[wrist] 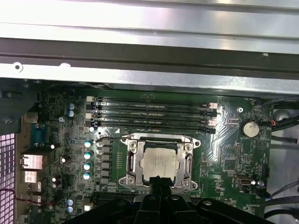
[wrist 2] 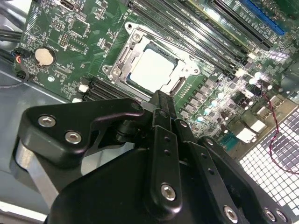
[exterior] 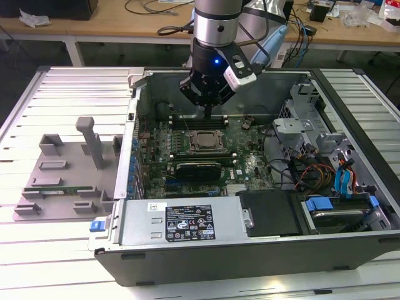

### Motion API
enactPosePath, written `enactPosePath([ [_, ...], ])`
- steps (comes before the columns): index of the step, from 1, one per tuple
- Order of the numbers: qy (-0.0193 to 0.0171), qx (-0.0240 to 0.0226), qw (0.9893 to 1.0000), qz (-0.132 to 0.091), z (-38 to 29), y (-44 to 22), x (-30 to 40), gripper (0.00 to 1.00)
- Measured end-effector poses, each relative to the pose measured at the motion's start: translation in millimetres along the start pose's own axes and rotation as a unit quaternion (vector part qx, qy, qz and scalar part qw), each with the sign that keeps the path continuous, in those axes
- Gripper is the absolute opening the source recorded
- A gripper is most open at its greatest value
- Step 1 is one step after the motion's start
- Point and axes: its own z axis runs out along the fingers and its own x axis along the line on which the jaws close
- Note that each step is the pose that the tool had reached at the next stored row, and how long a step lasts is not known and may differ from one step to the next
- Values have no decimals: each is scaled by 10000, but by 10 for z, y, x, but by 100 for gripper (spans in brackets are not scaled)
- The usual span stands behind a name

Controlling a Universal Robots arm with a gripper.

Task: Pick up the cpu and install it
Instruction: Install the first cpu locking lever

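Cpu (exterior: 204, 140) lies flat in the metal socket frame (exterior: 204, 149) on the green motherboard (exterior: 240, 164), silver top facing up; it is square, so no long axis can be told, and its edges run parallel to the frame in both wrist views (wrist: 159, 162) (wrist 2: 150, 71).

On the exterior view's left, a grey plastic tray (exterior: 62, 169) rests on the slatted worktop (exterior: 37, 100), at nine o'clock from the open computer case (exterior: 350, 206). The arm (exterior: 217, 25) comes straight down from twelve o'clock, wrist vertical, and the tool (exterior: 207, 112) hangs just above the cpu's twelve-o'clock edge, apart from it. In the second wrist view the tool (wrist 2: 160, 99) has its black fingers (wrist 2: 164, 140) pressed together, nothing between them. At six o'clock from the socket lies a long black graphics card (exterior: 199, 167).
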Motion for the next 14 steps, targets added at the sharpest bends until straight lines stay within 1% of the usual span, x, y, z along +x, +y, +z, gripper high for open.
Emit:
enactPosePath([
  [4, 0, -1, 10000, -2, 0, 0, 1, 11],
  [7, -1, 0, 10000, -1, 1, 3, 55, 11],
  [10, -1, 0, 10000, -1, 0, 5, 90, 11],
  [14, -1, 9, 10000, -1, 1, 9, 166, 11],
])
